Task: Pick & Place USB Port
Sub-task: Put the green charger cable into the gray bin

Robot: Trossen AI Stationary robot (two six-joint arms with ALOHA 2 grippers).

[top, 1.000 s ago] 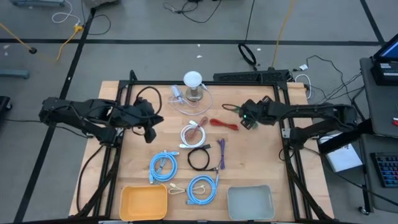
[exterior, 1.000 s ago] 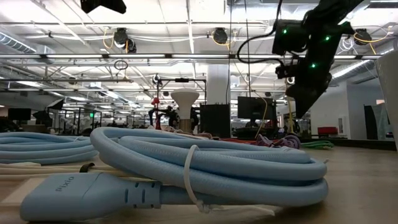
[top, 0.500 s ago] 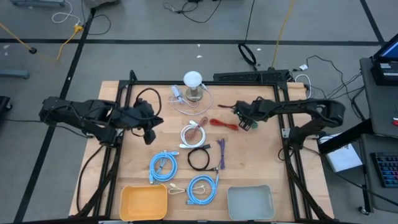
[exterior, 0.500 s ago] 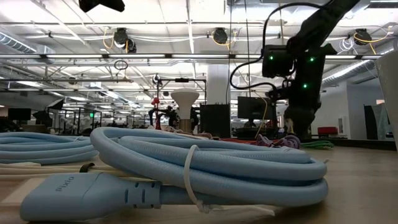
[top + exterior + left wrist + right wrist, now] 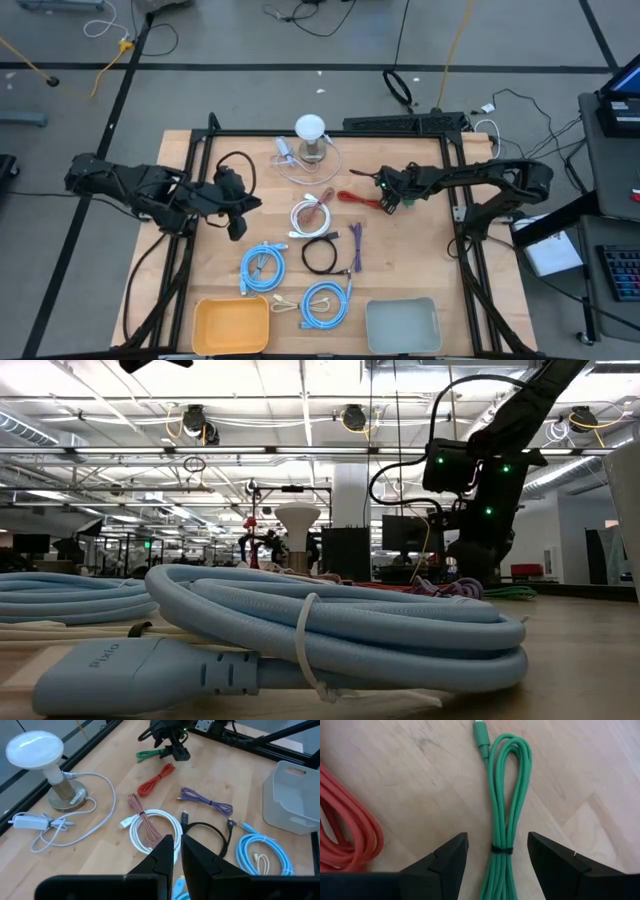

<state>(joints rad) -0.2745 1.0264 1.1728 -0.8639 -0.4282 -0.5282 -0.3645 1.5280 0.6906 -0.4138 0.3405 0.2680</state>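
- Right wrist view gives me what I need: the right gripper has its fingers spread wide and holding nothing, and the green cable lies on the wood straight between them, touching neither finger.
- That bundle's long axis runs directly away from the wrist, so the fingers stand one on each side across its narrow width. A dark tie cinches it right in the gap between the fingertips.
- The cable's plug end points away from the gripper, at the far end of the loop.
- The red cable sits off to one side, just outside one finger; it looks close enough that I'd worry about catching it in the pinch.
- From the high view, the right gripper is over the right-centre of the table, with the green cable poking out from under it toward the near side.
- The left gripper is well away on the left of the table, fingers closed on nothing, and its wrist camera looks across the white cable toward the other arm.
- My read: the right arm is plainly the nearer one, and the next move is a straight drop and a squeeze across the bundle.
- The grey bin and the yellow bin both wait at the near edge, well apart from the green cable.
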